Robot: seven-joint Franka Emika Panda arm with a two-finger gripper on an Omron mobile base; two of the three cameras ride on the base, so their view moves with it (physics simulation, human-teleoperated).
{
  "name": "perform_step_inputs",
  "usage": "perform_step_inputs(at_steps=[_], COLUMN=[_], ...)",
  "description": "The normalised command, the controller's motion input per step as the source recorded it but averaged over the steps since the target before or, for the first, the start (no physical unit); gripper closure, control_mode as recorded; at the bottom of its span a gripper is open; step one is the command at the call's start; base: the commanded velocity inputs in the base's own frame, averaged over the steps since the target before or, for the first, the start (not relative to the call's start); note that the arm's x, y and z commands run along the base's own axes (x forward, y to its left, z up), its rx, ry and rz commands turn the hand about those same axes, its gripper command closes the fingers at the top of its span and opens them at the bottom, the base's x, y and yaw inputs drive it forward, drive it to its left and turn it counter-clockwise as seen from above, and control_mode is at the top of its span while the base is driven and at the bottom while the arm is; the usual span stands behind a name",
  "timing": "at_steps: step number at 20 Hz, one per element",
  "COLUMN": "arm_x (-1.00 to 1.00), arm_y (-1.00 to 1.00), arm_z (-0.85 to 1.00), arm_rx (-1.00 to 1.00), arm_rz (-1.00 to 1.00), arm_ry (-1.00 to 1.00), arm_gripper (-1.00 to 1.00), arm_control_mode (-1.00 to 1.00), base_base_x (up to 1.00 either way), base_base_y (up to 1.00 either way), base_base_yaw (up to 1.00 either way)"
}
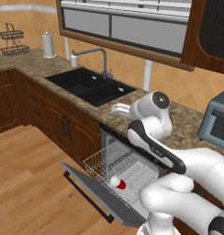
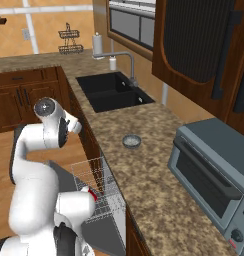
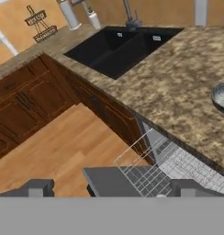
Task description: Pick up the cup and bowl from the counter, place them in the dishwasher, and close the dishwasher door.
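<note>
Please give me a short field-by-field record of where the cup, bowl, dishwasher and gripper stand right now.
cup: lying on its side in the white wire rack
bowl: upright on the counter, between the sink and the toaster oven
dishwasher door: dropped open, rack pulled out
gripper: open, empty, above the rack
left to do: bowl, then door
</note>
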Motion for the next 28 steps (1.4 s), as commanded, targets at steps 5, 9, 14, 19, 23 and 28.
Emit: perform_step_inputs(at_steps=[5,9,14,19,23,28], arm_x=[0.09,0.13,0.04,0.07,0.18,0.36], arm_y=[0.0,-0.18,-0.19,-0.67,-0.12,-0.17], arm_z=[-0.57,-0.54,-0.32,-0.56,-0.38,-0.24], arm_rx=[-0.08,-0.16,-0.2,-0.11,-0.38,-0.39], arm_rz=[-0.12,0.14,0.4,0.57,0.29,0.09], arm_ry=[0.39,0.05,-0.03,-0.12,0.0,-0.05], arm_gripper=[-1.0,-1.0,-1.0,-1.0,-1.0,-1.0], arm_control_mode=[-1.0,-1.0,-1.0,-1.0,-1.0,-1.0], base_base_x=[0.0,0.0,0.0,0.0,0.0,0.0], base_base_y=[0.0,0.0,0.0,0.0,0.0,0.0], base_base_yaw=[0.0,0.0,0.0,0.0,0.0,0.0])
